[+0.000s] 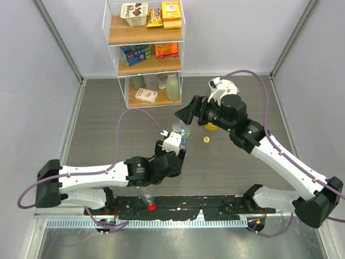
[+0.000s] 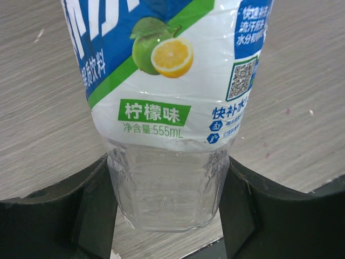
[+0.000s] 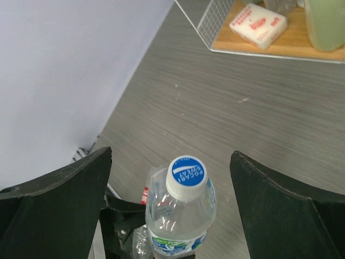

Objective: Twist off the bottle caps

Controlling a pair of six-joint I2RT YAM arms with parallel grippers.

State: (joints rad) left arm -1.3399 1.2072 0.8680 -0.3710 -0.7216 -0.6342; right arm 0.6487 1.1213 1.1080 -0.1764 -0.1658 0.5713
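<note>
1. The blue-label bottle (image 1: 182,136) is held roughly upright over the middle of the bench (image 1: 102,118). The left hand (image 2: 168,210) pinches it low on its clear ribbed body, below the label, with a finger pressed to each side.
2. Its white cap (image 3: 186,177), printed blue on top, sits on the neck and is not yet off.
3. The right hand (image 3: 170,181) hovers above it, spread wide. Its fingers stand either side of the cap, well apart from it, and touch nothing.
4. A yellow cap (image 1: 206,139) lies loose just right of the held bottle. The yellow bottle (image 1: 211,127) is just beyond it, partly hidden by the right arm.
5. A red cap (image 1: 152,206) lies at the near edge beside a clear bottle (image 1: 144,195) on its side. I cannot tell whether that cap is on or off.
6. The held bottle looks thin-walled and light, so it will likely dent under a hard squeeze and may spin in the grip when twisted. The ribbed lower body should be the stiffer place to clamp.
7. The cap is small and hard. It is best taken across its diameter on the side skirt, with the fingers level and centred so they do not slide off.
</note>
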